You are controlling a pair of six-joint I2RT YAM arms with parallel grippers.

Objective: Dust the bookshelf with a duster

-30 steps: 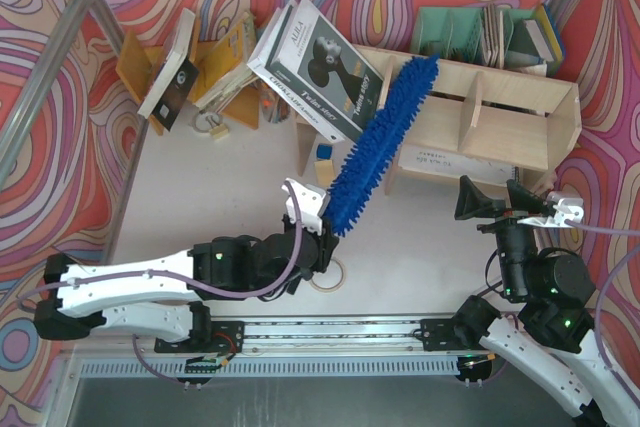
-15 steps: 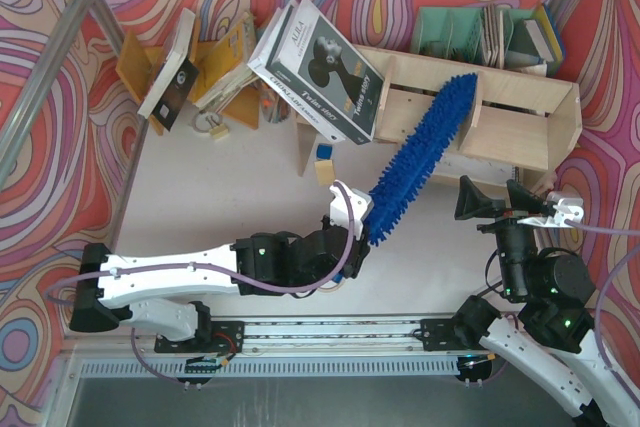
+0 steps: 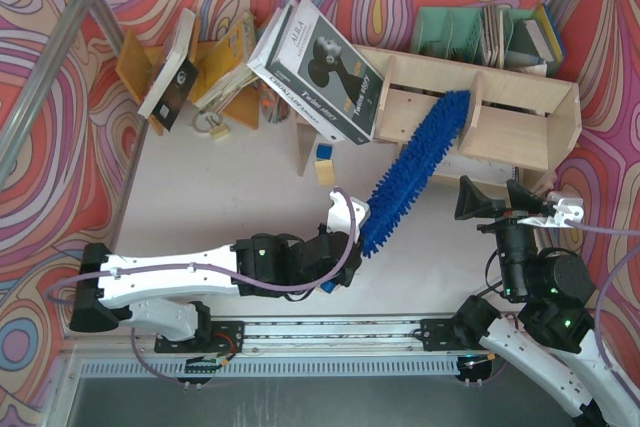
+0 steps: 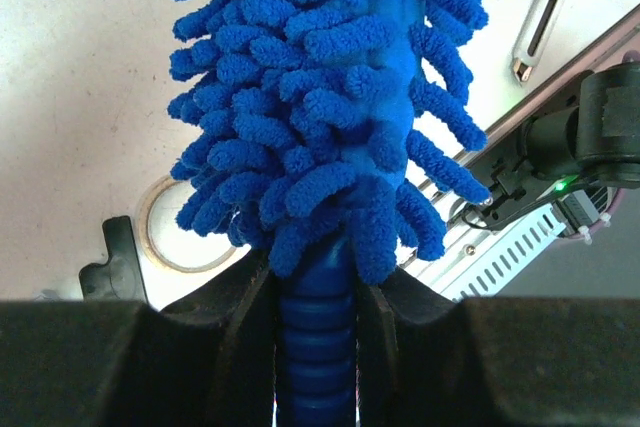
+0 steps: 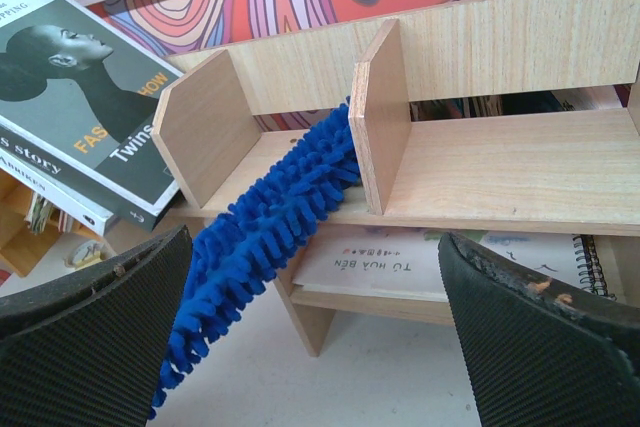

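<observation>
The duster (image 3: 412,165) is long, bright blue and fluffy. My left gripper (image 3: 343,239) is shut on its ribbed dark blue handle (image 4: 315,347), with a finger on each side. From the gripper the duster slants up and to the right. Its tip lies on the upper tier of the pale plywood bookshelf (image 3: 520,137), in the compartment left of an upright divider (image 5: 385,117) and against it. The right wrist view shows the duster (image 5: 265,222) resting over the front edge of the bookshelf (image 5: 500,162). My right gripper (image 3: 497,203) hangs open in front of the shelf's right half, holding nothing.
A large grey book (image 3: 322,69) leans on the shelf's left end. A green file organizer (image 3: 470,35) stands behind the shelf, and an orange rack (image 3: 205,67) with leaning books is at the back left. A notebook (image 5: 440,262) lies on the lower tier. A tape ring (image 4: 165,247) lies under the left gripper.
My left arm has reached to the right and swung the duster from the shelf's left end into the compartment by the divider. The tip has come down onto the shelf board. The right arm stayed still.
</observation>
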